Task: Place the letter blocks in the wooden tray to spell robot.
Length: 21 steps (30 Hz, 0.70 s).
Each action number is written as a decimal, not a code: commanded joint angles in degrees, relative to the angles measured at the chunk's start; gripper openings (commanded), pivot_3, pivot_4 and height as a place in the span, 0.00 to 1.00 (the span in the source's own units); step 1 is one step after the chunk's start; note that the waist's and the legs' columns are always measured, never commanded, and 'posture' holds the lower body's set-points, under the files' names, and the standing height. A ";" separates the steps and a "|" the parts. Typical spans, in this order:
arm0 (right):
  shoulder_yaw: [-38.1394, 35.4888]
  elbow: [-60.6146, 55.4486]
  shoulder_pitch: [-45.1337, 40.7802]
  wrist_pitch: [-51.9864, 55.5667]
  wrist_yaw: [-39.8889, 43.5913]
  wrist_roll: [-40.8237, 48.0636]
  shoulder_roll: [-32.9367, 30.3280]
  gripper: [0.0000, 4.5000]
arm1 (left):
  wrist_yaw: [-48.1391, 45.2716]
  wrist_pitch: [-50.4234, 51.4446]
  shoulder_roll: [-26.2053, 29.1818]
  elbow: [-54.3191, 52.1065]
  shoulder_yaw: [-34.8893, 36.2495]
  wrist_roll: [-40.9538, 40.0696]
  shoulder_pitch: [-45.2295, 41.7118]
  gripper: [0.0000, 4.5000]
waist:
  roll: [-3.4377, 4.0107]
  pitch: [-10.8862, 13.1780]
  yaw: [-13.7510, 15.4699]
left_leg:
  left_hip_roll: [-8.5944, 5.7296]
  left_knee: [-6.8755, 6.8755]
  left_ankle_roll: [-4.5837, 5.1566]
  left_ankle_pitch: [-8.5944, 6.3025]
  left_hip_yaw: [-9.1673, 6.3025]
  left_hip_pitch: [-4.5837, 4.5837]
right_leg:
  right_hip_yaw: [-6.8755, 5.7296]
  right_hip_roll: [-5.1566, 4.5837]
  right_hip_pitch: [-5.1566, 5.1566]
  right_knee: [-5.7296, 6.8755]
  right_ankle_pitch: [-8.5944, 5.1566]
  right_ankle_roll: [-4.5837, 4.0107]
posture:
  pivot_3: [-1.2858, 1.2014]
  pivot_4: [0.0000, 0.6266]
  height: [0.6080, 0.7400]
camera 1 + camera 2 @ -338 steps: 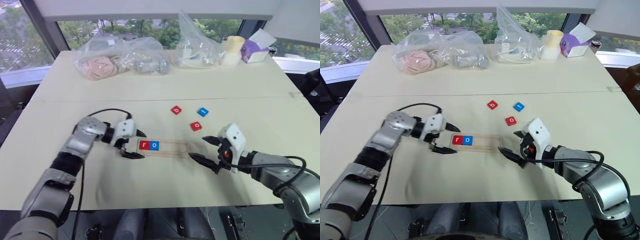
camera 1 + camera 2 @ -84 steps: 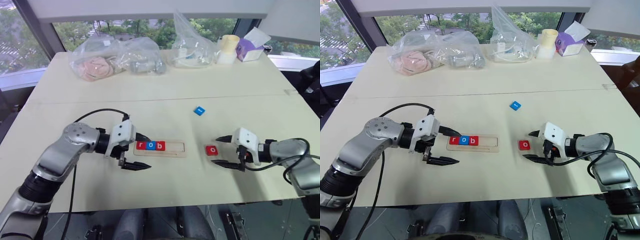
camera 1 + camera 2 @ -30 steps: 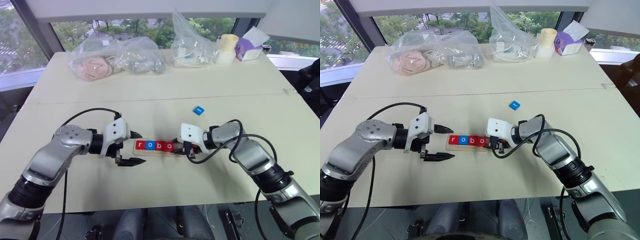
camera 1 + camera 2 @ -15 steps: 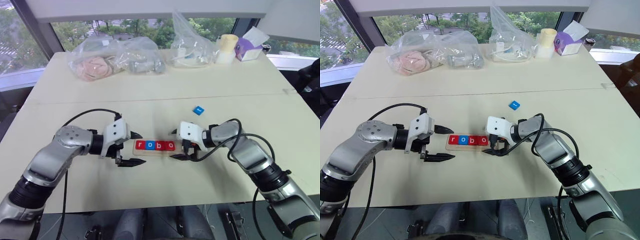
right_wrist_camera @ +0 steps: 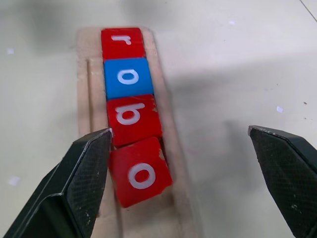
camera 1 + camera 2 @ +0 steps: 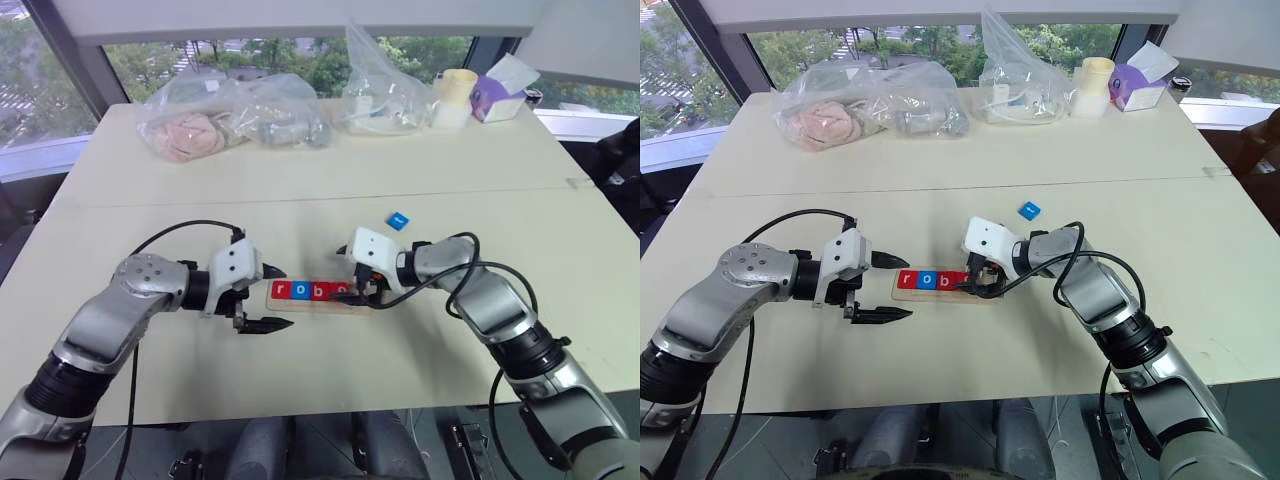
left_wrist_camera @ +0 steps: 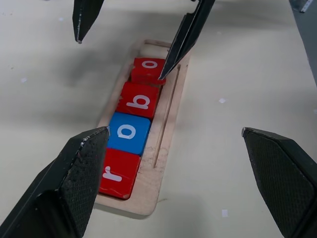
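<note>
Since a second ago, the second red "o" block (image 5: 140, 171) is released, slightly askew, into the wooden tray (image 5: 84, 47); right gripper (image 5: 183, 163) fingers are spread wide, left gripper (image 6: 268, 298) likewise; the blue "t" block (image 6: 398, 219) is left at the tray's 1 o'clock.

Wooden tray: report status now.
Both grippers open: left gripper beside the tray end, right gripper over the fourth block. Wooden tray holds r, o, b, o; last o sits crooked. Blue block on table, unobstructed.

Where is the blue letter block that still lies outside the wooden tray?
The blue letter block lies alone on the table, beyond the right gripper and the wooden tray.
</note>
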 commanded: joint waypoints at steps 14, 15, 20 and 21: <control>-16.25 -2.11 -4.18 8.63 -5.52 12.32 6.60 1.00 | 1.06 2.04 -2.05 -2.01 3.65 -4.04 -0.04 1.00 | 0.00 0.00 0.09 | 0.01 0.01 0.00 0.00 -0.05 0.00 | 0.00 0.02 0.00 0.04 0.10 0.13 | 0.52 0.24 1.00; -18.24 -1.52 -4.25 9.63 -7.30 12.78 6.71 1.00 | 1.57 3.38 -2.82 -2.44 4.76 -5.86 -0.60 1.00 | -0.01 -0.01 0.22 | 0.01 0.02 -0.01 0.01 -0.07 0.00 | 0.00 0.02 0.01 0.04 0.10 0.13 | 0.52 0.24 1.00; -25.89 2.60 -3.88 11.54 -17.62 11.71 6.55 1.00 | 4.35 8.00 -5.54 -2.25 9.42 -11.94 -3.45 1.00 | -0.02 -0.01 0.08 | -0.01 0.05 -0.01 0.01 -0.11 0.00 | -0.03 0.01 0.06 0.03 0.10 0.12 | 0.52 0.24 1.00; -25.97 4.13 -3.25 10.31 -19.60 10.12 5.89 1.00 | 4.79 8.75 -5.56 -1.62 9.68 -12.18 -4.21 1.00 | -0.02 -0.02 0.04 | -0.01 0.05 -0.01 0.01 -0.10 0.01 | -0.03 0.01 0.04 0.04 0.10 0.12 | 0.52 0.24 1.00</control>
